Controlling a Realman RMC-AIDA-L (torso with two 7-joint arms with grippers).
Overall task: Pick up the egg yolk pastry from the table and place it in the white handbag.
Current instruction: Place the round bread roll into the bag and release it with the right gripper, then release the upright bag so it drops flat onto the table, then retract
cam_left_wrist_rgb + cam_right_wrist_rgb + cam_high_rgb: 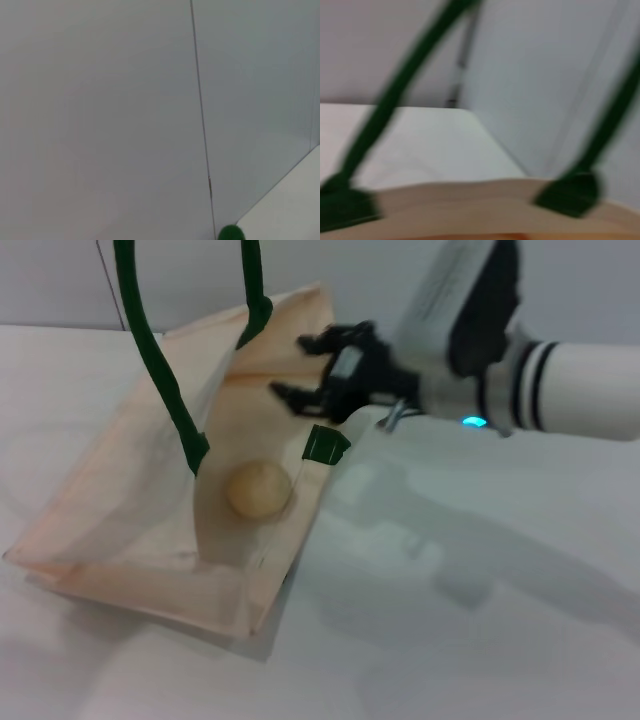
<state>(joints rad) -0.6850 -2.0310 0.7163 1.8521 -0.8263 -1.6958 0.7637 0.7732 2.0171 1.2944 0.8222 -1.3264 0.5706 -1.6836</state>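
The white handbag (130,510) lies on the table with its mouth held open, one dark green handle (160,370) running up out of the head view. The egg yolk pastry (259,489) rests inside the bag, on its lower wall near the right rim. My right gripper (305,368) is open and empty, just above the bag's upper right rim, up and to the right of the pastry. The right wrist view shows the bag's rim (470,200) and both ends of one handle close up. My left gripper is out of view; the left wrist view shows only a green handle tip (231,233).
The white table (480,620) spreads to the right of and in front of the bag. A pale wall (100,100) with a vertical seam stands behind the table.
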